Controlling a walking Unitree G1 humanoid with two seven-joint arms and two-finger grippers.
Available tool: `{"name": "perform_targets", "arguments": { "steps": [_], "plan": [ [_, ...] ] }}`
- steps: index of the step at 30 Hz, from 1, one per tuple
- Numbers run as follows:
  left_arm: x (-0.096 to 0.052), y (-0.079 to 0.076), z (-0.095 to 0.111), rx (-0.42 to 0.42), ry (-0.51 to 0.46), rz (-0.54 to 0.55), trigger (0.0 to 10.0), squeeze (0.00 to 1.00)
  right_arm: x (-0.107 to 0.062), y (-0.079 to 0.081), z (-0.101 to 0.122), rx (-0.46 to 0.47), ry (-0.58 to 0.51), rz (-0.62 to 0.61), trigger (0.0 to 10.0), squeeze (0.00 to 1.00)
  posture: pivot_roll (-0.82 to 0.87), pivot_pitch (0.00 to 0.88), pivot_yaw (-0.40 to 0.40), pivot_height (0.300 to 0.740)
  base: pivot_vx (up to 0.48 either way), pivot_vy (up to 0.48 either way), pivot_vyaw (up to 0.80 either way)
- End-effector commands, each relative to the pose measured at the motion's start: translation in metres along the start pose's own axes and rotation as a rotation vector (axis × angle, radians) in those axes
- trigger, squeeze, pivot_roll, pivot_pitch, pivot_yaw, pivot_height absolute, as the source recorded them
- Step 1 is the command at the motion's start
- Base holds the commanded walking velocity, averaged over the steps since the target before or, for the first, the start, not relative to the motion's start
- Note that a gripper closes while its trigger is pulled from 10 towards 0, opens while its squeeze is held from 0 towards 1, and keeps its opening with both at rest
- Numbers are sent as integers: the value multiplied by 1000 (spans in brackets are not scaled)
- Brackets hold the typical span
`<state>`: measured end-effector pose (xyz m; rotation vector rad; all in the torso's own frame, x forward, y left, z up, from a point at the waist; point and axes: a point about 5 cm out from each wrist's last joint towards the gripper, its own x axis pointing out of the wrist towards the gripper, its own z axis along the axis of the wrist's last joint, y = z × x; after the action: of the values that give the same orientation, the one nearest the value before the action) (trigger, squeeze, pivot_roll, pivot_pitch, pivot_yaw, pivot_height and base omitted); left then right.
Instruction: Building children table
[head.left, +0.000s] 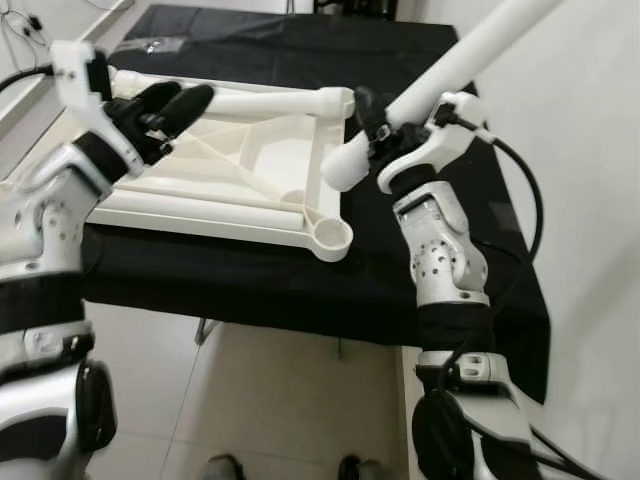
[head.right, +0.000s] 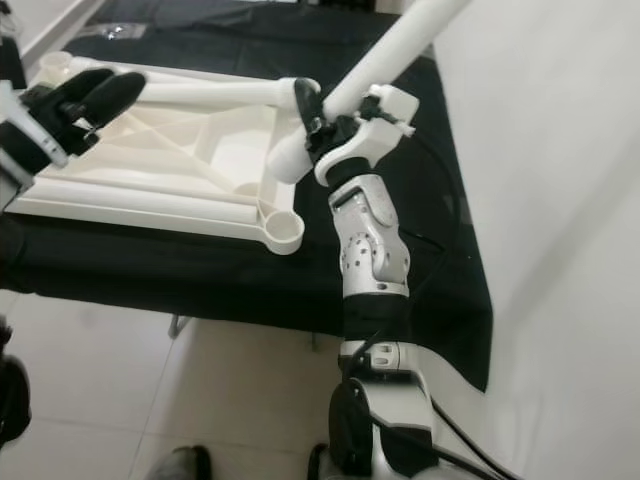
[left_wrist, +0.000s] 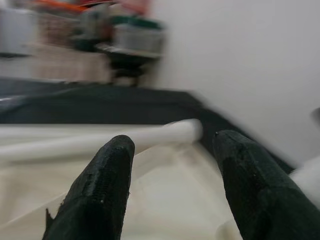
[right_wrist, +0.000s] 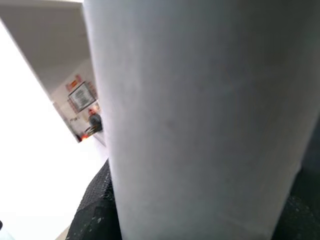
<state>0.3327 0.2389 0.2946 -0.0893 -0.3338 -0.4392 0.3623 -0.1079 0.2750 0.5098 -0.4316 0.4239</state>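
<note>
the right gripper (head.left: 372, 128) is clenched around a white table leg (head.left: 470, 55), held tilted above the right edge of the upturned white tabletop (head.left: 235, 165) lying on the black cloth (head.left: 300, 280). the left gripper (head.left: 172, 108) hovers released over the tabletop's left part.

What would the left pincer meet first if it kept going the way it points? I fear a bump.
Probably nothing on the table; the open left pincer points about level, well above the upturned white tabletop and the round white plastic table leg lying across it, though depth is unclear.
</note>
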Motion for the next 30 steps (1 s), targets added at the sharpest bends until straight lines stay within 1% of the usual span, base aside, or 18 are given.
{"name": "perform_targets", "arguments": {
  "steps": [1, 2, 5, 6, 7, 8, 9, 11, 12, 13, 15, 17, 18, 20, 23, 24, 28, 30],
  "plan": [
    [-2, -3, -1, 24, -4, 20, 10000, 0, -1, 5, 0, -11, 3, 38, 10000, 0, 79, 92, -27, 740, 0, 0, 0],
    [-30, -23, -30, 41, 67, 105, 10000, 0, -19, 13, -9, -134, 88, 130, 10000, 0, 83, 84, -27, 740, 0, 0, 0],
    [-30, -23, -30, 41, 67, 105, 10000, 0, -19, 13, -9, -134, 88, 130, 10000, 0, 83, 84, -27, 740, 0, 0, 0],
    [-40, -35, -39, 54, 92, 115, 10000, 0, -29, 15, -15, -176, 127, 153, 10000, 0, 83, 84, -26, 740, 0, 0, 0],
    [-40, -35, -39, 54, 92, 115, 10000, 0, -29, 15, -15, -176, 127, 153, 10000, 0, 83, 84, -26, 740, 0, 0, 0],
    [-50, -47, -49, 27, 108, 132, 10000, 0, -41, 16, -21, -205, 172, 171, 10000, 0, 84, 73, -31, 740, 0, 0, 0],
    [-50, -47, -49, 27, 108, 132, 10000, 0, -41, 16, -21, -205, 172, 171, 10000, 0, 84, 73, -31, 740, 0, 0, 0],
    [-64, -66, -67, -17, 148, 129, 10000, 0, -61, 18, -33, -241, 245, 224, 10000, 0, 80, 68, -26, 740, 0, 0, 0],
    [-64, -66, -67, -17, 148, 129, 10000, 0, -61, 18, -33, -241, 245, 224, 10000, 0, 80, 68, -26, 740, 0, 0, 0],
    [-68, -72, -77, -42, 168, 125, 10000, 0, -68, 20, -38, -254, 275, 260, 10000, 0, 77, 62, -27, 740, 0, 0, 0],
    [-68, -72, -77, -42, 168, 125, 10000, 0, -68, 20, -38, -254, 275, 260, 10000, 0, 77, 62, -27, 740, 0, 0, 0],
    [-72, -81, -91, -68, 192, 104, 10000, 0, -72, 21, -42, -286, 308, 307, 10000, 0, 72, 46, -29, 740, 0, 0, 0],
    [-72, -81, -91, -68, 192, 104, 10000, 0, -72, 21, -42, -286, 308, 307, 10000, 0, 72, 46, -29, 740, 0, 0, 0],
    [-72, -90, -96, -97, 193, 99, 10000, 0, -75, 18, -47, -312, 354, 302, 10000, 0, 65, 35, -26, 740, 283, 0, -400],
    [-72, -93, -98, -107, 193, 99, 10000, 0, -75, 16, -49, -327, 370, 291, 10000, 0, 62, 34, -24, 740, 331, 0, -800],
    [-73, -96, -99, -111, 202, 100, 10000, 0, -76, 15, -49, -360, 371, 278, 10000, 0, 61, 34, -23, 740, 334, 0, -788],
    [-75, -99, -102, -111, 216, 107, 10000, 0, -79, 15, -51, -391, 385, 262, 10000, 0, 56, 31, -21, 740, 334, 0, 0],
    [-77, -101, -103, -116, 223, 106, 10000, 0, -81, 17, -52, -388, 388, 279, 10000, 0, 60, 31, -20, 740, 334, 0, -800]
  ]
}}
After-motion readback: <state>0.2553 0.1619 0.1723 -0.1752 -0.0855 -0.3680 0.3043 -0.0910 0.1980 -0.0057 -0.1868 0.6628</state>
